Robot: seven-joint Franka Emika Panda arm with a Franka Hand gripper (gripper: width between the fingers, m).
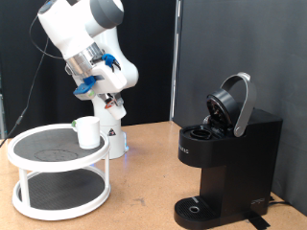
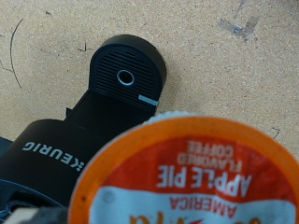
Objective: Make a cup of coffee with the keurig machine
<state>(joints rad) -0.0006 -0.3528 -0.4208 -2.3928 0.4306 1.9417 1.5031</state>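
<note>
While ext. view shows it small, wrist cam shows pod [image 2: 192, 173] w/ keurig machine [image 2: 98, 121] beyond; fingers' state unclear.

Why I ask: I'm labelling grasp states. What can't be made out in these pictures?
- Gripper: in the exterior view its jaws are too small and dark to read, and the wrist view shows only a bit of one.
- Pod: in the wrist view it is cut off by the bottom edge, so what holds it is mostly unseen.
- Keurig machine: in the exterior view the chamber under its open lid is too dark.
- Cup: in the exterior view its own wall hides the inside.
</note>
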